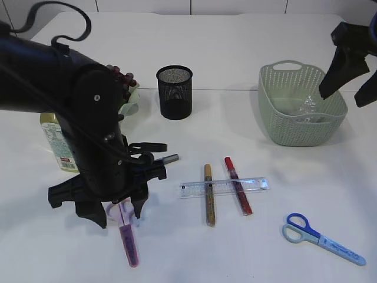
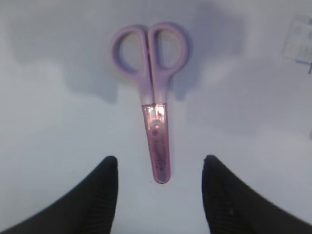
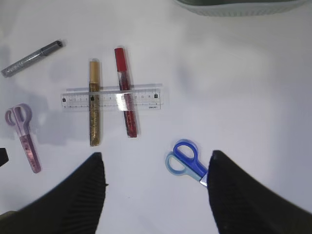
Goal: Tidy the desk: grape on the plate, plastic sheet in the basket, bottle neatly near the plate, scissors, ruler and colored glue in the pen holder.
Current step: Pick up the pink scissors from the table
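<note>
Green basket (image 1: 277, 127) holds plastic sheet (image 1: 306, 109). Black pen holder (image 1: 174, 92) looks empty. Left hand (image 2: 158, 195) open over purple scissors (image 2: 153, 97) on surface (image 1: 265, 247). Right hand (image 3: 153, 192) open; only its view shows silver glue pen (image 3: 31, 58) fully.

Purple scissors (image 1: 128, 233) lie closed near the table's front-left edge, blades in a pink sheath. At front right, blue scissors (image 1: 321, 238) lie flat. Mid-table, a clear ruler (image 1: 224, 187) lies across gold (image 1: 209, 194) and red glue pens (image 1: 237, 185); a silver pen (image 3: 31, 58) lies left. Behind: black mesh pen holder (image 1: 174, 92), green basket (image 1: 300, 105) holding clear plastic sheet (image 1: 306, 108), bottle (image 1: 58, 144) at left, grapes (image 1: 122, 76) on plate (image 1: 132, 101).
</note>
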Robot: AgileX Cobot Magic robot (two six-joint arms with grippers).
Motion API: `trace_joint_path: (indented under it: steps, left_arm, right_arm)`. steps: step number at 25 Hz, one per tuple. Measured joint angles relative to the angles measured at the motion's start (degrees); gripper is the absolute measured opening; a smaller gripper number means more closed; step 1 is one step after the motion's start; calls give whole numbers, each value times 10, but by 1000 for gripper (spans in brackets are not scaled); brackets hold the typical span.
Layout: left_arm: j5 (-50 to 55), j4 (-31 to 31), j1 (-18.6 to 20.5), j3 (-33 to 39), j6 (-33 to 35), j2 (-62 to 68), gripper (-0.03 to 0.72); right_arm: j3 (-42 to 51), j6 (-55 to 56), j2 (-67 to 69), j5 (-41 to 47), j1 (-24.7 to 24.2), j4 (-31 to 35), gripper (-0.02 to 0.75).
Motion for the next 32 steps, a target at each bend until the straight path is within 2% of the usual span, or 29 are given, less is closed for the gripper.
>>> trace_joint_path:
  steps: [8, 16, 32]
  left_arm:
    - [-6, -15, 4, 0, 0, 31, 405]
    - [-8, -64, 46, 0, 63, 42, 405]
    - [-25, -71, 46, 0, 74, 70, 405]
  right_arm:
    - [0, 0, 0, 0, 0, 2, 511]
    - [0, 0, 0, 0, 0, 2, 511]
    - [-1, 0, 0, 0, 0, 2, 511]
